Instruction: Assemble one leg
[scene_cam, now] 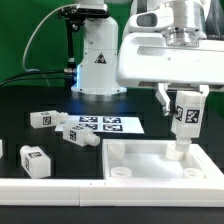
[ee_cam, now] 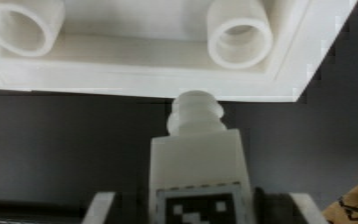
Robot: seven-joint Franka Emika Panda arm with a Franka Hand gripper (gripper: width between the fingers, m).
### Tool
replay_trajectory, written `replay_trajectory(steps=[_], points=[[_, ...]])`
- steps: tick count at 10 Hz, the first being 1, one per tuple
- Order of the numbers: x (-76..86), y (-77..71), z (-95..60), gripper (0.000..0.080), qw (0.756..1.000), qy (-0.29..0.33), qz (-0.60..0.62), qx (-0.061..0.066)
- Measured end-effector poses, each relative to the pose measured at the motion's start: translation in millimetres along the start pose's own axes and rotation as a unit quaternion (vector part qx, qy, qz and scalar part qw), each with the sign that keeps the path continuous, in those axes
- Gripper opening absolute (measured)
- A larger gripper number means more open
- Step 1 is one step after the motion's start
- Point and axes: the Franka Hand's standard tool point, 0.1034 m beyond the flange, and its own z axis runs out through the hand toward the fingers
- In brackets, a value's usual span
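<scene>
Now the leg (scene_cam: 187, 118) is held upright by the gripper (scene_cam: 185, 102), whose fingers are closed tightly on its upper part, and its peg (ee_cam: 194, 105) is pointed down. It is kept just at the rim of the white panel (scene_cam: 150, 160), which is laid along the worktop's front edge, toward the exterior view's right. Whether peg and panel are touching cannot be told.

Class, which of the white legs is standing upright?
The leg held in the gripper, peg down by the white panel; the other legs lie on the table.
</scene>
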Motion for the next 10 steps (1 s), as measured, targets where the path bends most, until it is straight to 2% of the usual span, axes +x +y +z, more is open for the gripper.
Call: replay_trajectory(steps=[2,4,5,8,10], points=[[0.9,-8.7,5.1,0.0278,1.0,-0.004,0.001,0.005],[5.9,-6.4,9.6,0.0278,1.0,-0.001,0.01,0.01],[2.4,-7.4,12.4,0.0278,1.0,-0.003,0.012,0.013],[-13.6,-23.1,21.6,0.0278,1.0,-0.013,0.001,0.017],[-20.1,-25.9,25.4,0.0278,1.0,-0.018,-0.003,0.018]])
